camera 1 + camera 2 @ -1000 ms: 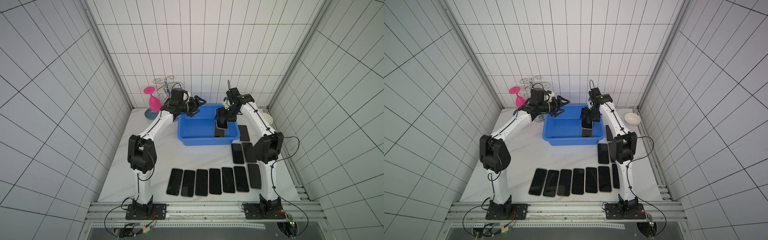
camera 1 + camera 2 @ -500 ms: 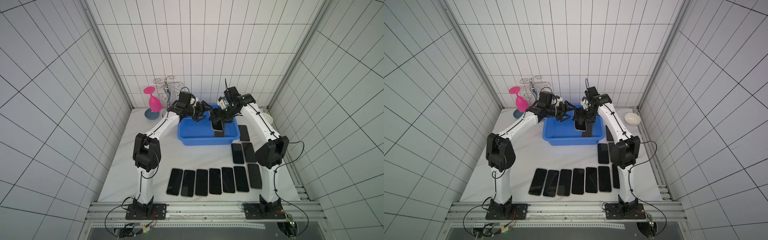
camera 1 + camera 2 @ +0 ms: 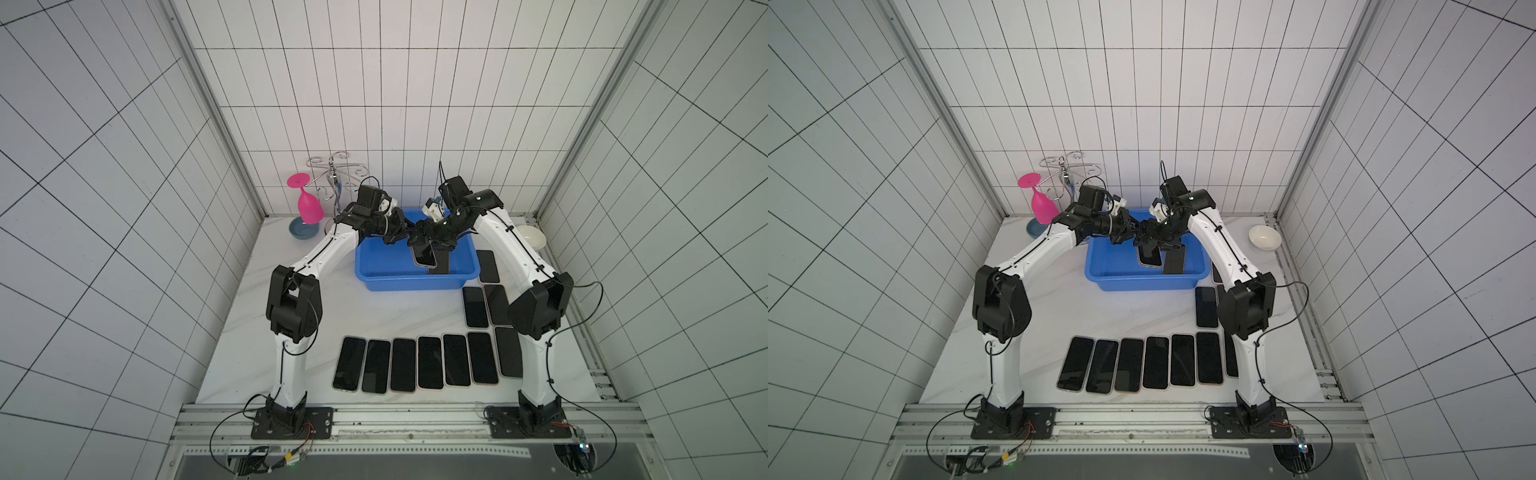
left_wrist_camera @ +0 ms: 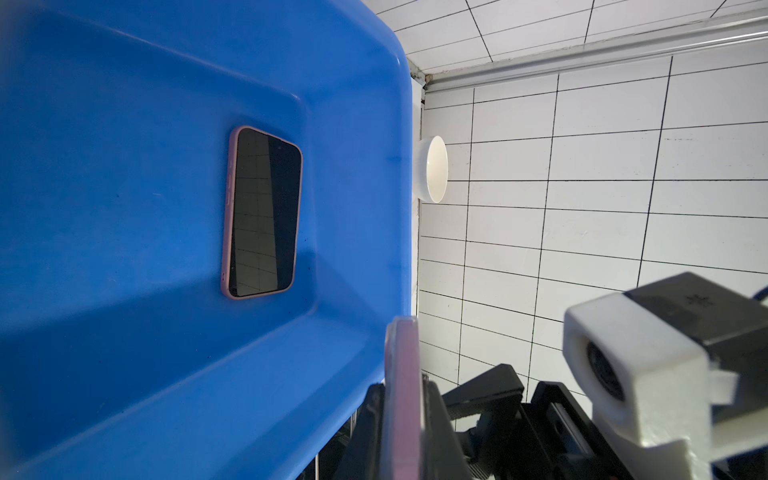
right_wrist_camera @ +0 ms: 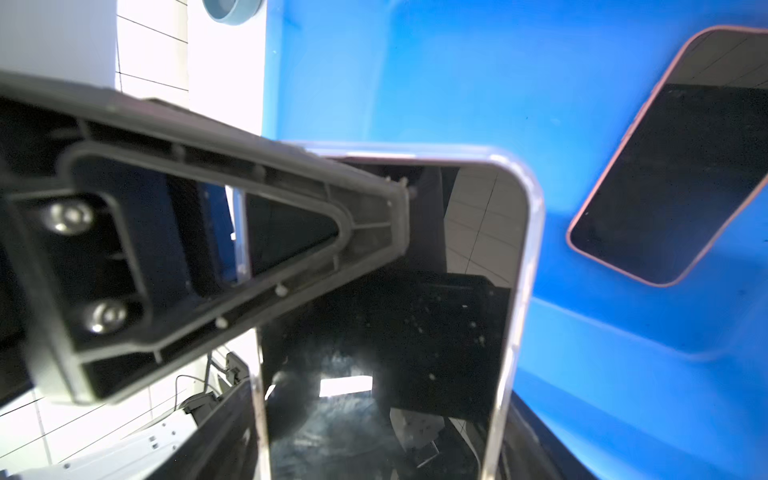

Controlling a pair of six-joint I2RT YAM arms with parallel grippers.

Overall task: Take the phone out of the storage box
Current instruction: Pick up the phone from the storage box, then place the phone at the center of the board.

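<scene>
Meeting over the storage box, your left gripper pinches the phone by its faces, jaws nearly closed; just right, your right gripper holds it too, jaws wide. Long axis points down. Farther right, the other phone lies flat inside.

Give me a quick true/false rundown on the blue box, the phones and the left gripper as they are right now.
1. The left gripper is shut on the lifted phone, gripping it by the edge. False: it grips it by its faces.
2. A second phone lies flat on the floor of the storage box. True.
3. The white bowl sits inside the storage box. False: it stands on the table, outside the box.
4. The pink glass stands on its foot. False: it is inverted, foot uppermost, over the grey-blue dish.
5. A row of phones lies on the table between the box and the arm bases. True.
</scene>
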